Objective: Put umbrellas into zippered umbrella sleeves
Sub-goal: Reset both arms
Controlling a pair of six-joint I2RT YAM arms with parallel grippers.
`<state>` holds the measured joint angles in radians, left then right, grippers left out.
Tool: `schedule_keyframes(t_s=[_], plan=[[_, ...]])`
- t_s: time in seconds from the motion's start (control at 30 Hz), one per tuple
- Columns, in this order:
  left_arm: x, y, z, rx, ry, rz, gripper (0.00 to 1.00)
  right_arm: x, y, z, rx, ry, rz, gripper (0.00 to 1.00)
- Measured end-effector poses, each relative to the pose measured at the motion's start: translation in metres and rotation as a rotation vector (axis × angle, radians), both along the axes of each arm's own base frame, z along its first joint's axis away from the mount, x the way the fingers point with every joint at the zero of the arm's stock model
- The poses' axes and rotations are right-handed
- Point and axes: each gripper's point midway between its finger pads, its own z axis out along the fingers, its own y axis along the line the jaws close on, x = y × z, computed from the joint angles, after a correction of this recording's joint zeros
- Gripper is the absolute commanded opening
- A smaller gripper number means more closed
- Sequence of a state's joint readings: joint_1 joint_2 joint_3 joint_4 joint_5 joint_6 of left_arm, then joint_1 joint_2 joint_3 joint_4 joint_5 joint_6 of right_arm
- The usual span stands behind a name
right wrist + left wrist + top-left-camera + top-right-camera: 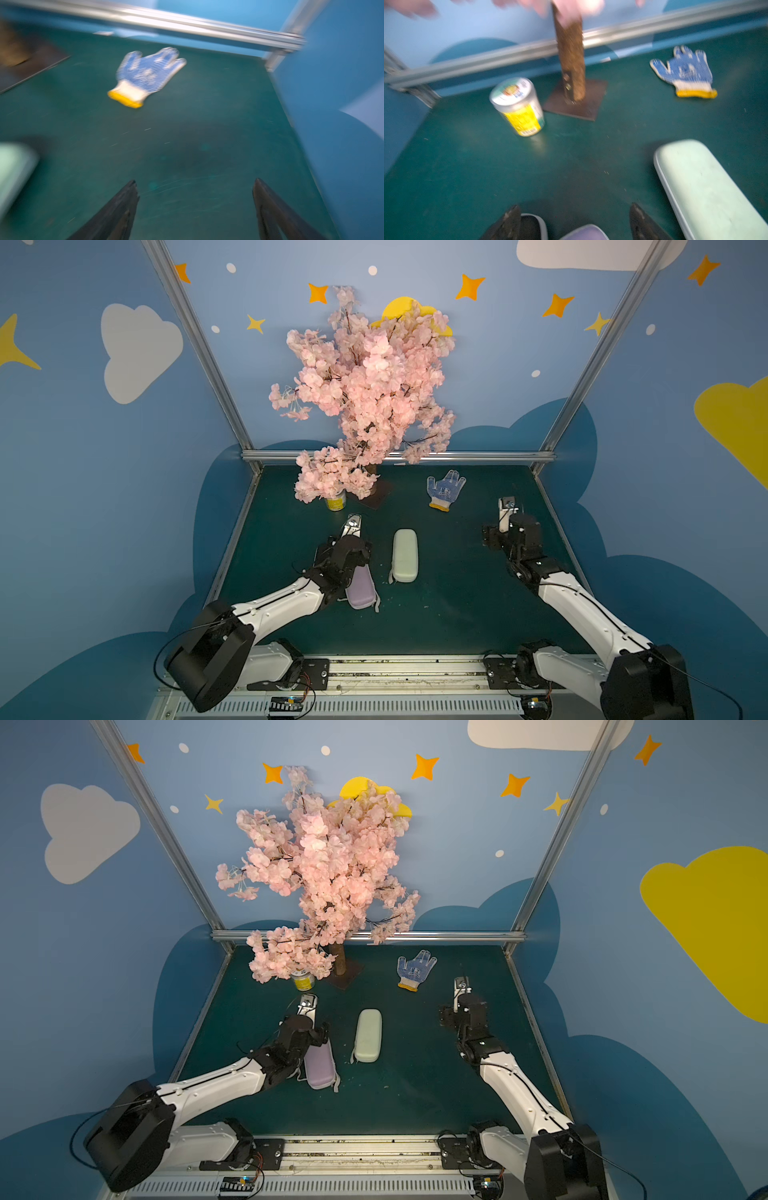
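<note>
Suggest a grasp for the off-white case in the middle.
Take the off-white case across its narrow width near mid-length, coming straight down from above. It lies flat and closed, long axis front to back, with both long sides clear. The rounded ends would likely slip.

Top views look down; low wrist views both face the glove (685, 72) (145, 76)

Matt off-white sleeve (405, 556), knitted cloth glove (445, 489), rough-barked trunk (571, 62), metal rail (457, 456)
</note>
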<state>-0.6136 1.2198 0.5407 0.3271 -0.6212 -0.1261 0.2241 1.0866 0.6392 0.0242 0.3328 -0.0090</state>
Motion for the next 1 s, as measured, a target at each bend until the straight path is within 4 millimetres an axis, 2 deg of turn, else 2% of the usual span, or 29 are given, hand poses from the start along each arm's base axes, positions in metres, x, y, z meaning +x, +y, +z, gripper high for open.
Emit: schedule_keyframes(t_s=[0.1, 0.17, 0.23, 0.3, 0.4, 0.47, 0.57, 0.6, 0.63, 0.73, 0.8, 0.9, 1.0], plan=[[0.002, 0.05, 0.03, -0.016, -0.114, 0.145, 0.81, 0.004, -0.025, -0.008, 0.0, 0.008, -0.098, 0.86], [-0.002, 0.089, 0.031, -0.008, -0.15, 0.261, 0.82, 0.009, -0.027, -0.02, -0.007, 0.036, -0.11, 0.85], [-0.01, 0.126, 0.017, 0.01, -0.152, 0.368, 0.82, 0.013, -0.025, -0.032, -0.011, 0.056, -0.107, 0.86], [-0.019, 0.156, -0.009, 0.02, -0.118, 0.447, 0.83, 0.018, -0.023, -0.042, -0.01, 0.062, -0.099, 0.86], [-0.027, 0.184, -0.048, 0.004, -0.052, 0.509, 0.83, 0.022, -0.019, -0.055, -0.017, 0.069, -0.069, 0.86], [-0.024, 0.187, -0.064, 0.001, -0.024, 0.499, 0.84, 0.026, -0.015, -0.059, -0.022, 0.071, -0.046, 0.87], [-0.01, 0.182, -0.079, -0.022, 0.004, 0.433, 0.94, 0.031, -0.008, -0.064, -0.017, 0.052, -0.002, 0.87], [-0.004, 0.182, -0.081, -0.034, 0.001, 0.417, 0.99, 0.031, -0.005, -0.069, -0.018, 0.047, 0.018, 0.87], [0.001, 0.181, -0.08, -0.045, -0.009, 0.405, 1.0, 0.03, -0.004, -0.074, -0.021, 0.05, 0.033, 0.87], [0.011, 0.173, -0.08, -0.069, -0.026, 0.341, 1.0, 0.026, 0.004, -0.094, -0.028, 0.095, 0.088, 0.87], [0.016, 0.168, -0.079, -0.082, -0.027, 0.308, 1.0, 0.027, 0.006, -0.098, -0.022, 0.105, 0.1, 0.87], [0.033, 0.168, -0.077, -0.103, -0.048, 0.282, 1.0, 0.031, -0.001, -0.097, 0.004, 0.089, 0.08, 0.87], [0.036, 0.167, -0.083, -0.11, -0.009, 0.269, 1.0, 0.037, -0.019, -0.095, 0.067, 0.005, 0.032, 0.87]])
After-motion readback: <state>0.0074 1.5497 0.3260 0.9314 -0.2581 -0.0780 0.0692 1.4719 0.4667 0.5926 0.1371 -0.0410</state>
